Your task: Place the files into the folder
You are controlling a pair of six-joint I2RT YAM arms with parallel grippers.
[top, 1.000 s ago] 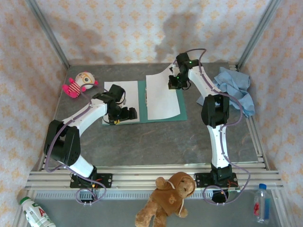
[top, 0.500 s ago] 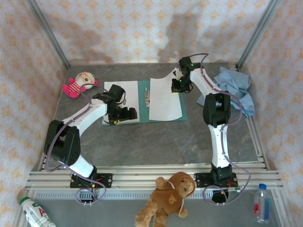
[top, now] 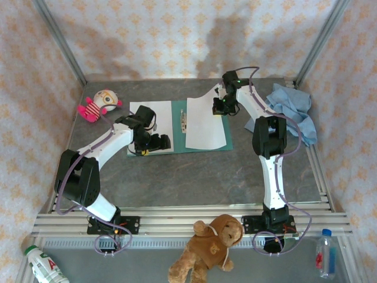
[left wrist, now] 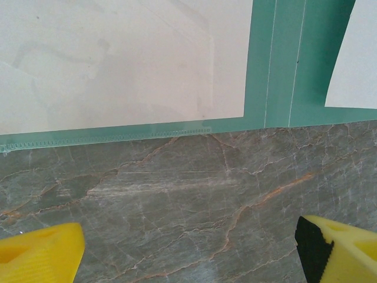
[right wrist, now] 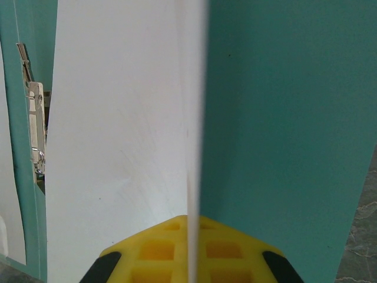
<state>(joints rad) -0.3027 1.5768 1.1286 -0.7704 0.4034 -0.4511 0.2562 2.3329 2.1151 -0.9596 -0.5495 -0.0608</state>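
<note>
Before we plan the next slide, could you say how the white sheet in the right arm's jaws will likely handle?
Probably floppy: the sheet curls up where the right gripper pinches its right edge in shut jaws, the rest lying on the folder. Likely very light and thin, seen edge-on from the wrist. Pushed, it would probably buckle rather than slide.

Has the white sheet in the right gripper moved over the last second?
Yes. The white sheet, pinched by the right gripper, has slid right toward the blue cloth, baring more of the spine of the folder.
</note>
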